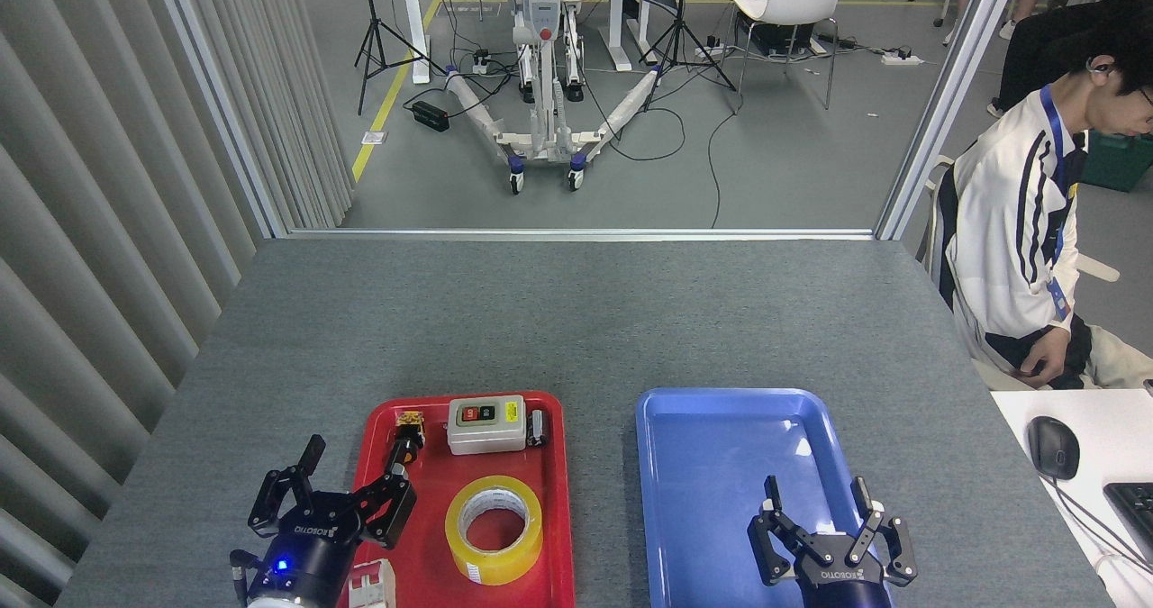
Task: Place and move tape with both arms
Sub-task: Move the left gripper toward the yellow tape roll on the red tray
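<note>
The yellow tape roll [494, 529] lies flat on the red tray [557, 500], in its near half, showing its white printed core. My left gripper [335, 491] hovers at the tray's left edge, just left of the tape, fingers spread open and empty, with a blue light lit on its wrist. My right gripper [824, 509] is over the near part of the blue tray [721, 437], open, with nothing between its fingers.
On the red tray's far half sit a grey switch box [486, 424], a small black-and-yellow part [407, 435] and a small dark cylinder [538, 428]. A white part [372, 584] lies at its near left. A seated person [1027, 230] is at the right, beside a white desk with a mouse [1052, 447].
</note>
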Robot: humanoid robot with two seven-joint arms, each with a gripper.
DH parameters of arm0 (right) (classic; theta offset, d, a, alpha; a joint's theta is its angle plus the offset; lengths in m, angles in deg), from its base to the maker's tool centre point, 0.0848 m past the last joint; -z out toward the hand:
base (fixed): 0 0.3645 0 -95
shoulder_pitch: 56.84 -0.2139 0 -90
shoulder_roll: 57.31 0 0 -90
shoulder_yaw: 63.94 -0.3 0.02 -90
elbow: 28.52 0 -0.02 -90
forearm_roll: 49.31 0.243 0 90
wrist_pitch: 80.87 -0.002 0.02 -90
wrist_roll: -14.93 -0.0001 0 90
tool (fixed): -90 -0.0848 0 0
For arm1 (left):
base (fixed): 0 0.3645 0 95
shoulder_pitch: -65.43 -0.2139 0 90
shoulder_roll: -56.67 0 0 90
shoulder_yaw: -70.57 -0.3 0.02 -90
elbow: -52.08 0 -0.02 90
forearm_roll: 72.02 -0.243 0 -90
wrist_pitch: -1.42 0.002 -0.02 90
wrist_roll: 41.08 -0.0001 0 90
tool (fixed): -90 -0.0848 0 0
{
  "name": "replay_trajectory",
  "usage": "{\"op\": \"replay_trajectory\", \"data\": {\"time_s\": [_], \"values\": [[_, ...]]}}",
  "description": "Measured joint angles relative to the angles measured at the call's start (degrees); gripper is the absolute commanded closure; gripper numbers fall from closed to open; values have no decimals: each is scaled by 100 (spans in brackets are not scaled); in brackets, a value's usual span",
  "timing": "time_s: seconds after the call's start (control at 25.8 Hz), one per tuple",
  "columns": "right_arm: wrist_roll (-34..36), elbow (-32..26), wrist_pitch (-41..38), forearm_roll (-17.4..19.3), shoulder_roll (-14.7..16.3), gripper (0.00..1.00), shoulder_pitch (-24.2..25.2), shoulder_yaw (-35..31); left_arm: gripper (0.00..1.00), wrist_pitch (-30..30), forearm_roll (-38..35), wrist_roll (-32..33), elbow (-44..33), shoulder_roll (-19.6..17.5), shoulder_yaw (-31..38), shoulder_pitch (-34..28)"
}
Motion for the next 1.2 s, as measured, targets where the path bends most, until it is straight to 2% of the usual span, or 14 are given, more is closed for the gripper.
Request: {"op": "replay_trajectory", "data": {"time_s": [0.19,0.47,1.05,1.2], "values": [[2,0,6,0,2,1,0,0,0,9,98,63,1,2,12,-1],[2,5,6,0,-1,1,-2,0,0,10,170,556,-45,30,-18,6],[30,5,5,-1,12,1,-9,0,0,27,233,726,-22,-78,-53,76],[14,3,5,-1,21,1,-9,0,0,92,410,1068,-37,-142,-166,180]]}}
